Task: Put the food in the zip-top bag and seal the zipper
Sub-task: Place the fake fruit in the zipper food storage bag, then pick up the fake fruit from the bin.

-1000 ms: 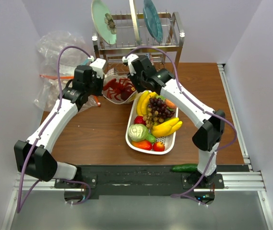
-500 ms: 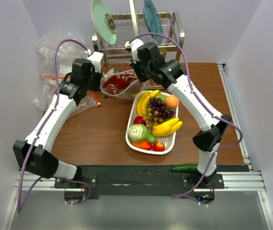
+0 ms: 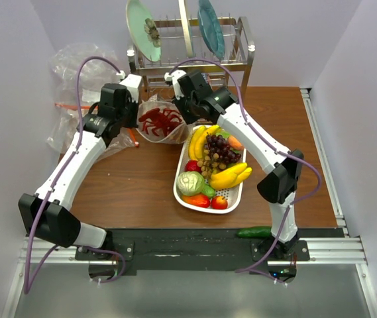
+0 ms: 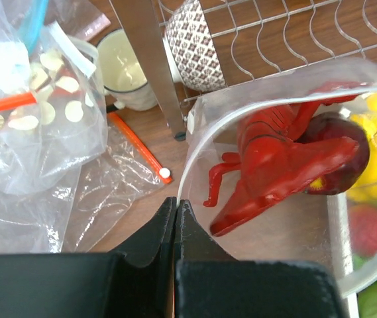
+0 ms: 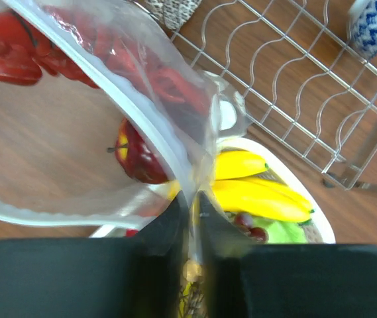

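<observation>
step: load bag (image 3: 168, 137) | bag: mouth open above bench (image 3: 128, 192), beside tray (image 3: 175, 189); lobster (image 4: 274, 159), apple (image 5: 138, 159) inside | left gripper (image 4: 176, 204): closed on bag rim | right gripper (image 5: 191, 199): pinches opposite rim | method: hold rim taut and level; align zipper (image 5: 128, 112) before pressing.

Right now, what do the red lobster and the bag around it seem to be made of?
Red lobster: likely hard plastic, smooth and glossy, with moulded ridges and highlights.
Zip-top bag: thin clear plastic film, probably soft; the table shows through and it creases.
</observation>
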Tool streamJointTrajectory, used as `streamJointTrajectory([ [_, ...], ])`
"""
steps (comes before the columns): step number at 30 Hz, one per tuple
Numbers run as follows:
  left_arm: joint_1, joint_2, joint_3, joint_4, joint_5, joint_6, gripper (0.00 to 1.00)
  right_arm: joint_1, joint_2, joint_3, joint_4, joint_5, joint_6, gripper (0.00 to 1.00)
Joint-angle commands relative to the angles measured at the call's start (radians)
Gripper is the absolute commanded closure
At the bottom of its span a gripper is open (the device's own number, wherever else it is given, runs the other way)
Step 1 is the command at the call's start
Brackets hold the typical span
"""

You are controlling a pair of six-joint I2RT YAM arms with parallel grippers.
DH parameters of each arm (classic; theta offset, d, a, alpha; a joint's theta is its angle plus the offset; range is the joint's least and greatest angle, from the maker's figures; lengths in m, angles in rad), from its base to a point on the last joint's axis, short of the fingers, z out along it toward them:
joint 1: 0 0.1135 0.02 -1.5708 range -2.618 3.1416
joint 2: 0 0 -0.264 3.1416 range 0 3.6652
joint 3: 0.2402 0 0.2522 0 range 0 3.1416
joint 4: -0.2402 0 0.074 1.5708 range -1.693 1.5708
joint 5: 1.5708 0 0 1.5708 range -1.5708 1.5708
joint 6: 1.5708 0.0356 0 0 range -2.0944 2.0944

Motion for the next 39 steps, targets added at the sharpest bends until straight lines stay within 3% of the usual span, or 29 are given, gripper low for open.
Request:
streamJointTrajectory([
  [1,0.009,-0.028,-0.060,0.087,-0.005,-0.011,1.00,-0.004,-0.078,-0.016,0.054,-0.061,0.041,0.59],
  [7,0.010,-0.019,-0.051,0.088,0.012,-0.006,1.00,-0.001,-0.245,-0.214,0.098,-0.086,0.076,0.38],
  [12,0.010,-0.016,-0.050,0.085,0.027,-0.006,1.00,0.008,-0.423,-0.400,0.117,-0.076,0.117,0.36],
  [20,0.010,-0.017,-0.046,0.075,0.042,-0.002,1.00,0.020,-0.736,-0.757,0.051,-0.050,0.275,0.42],
  [28,0.015,-0.022,-0.059,0.078,0.064,0.003,1.00,0.051,-0.839,-1.009,-0.008,-0.113,0.410,0.41],
  [39,0.015,-0.040,-0.100,0.097,0.069,0.009,1.00,0.067,-0.809,-1.135,0.095,-0.153,0.430,0.34],
])
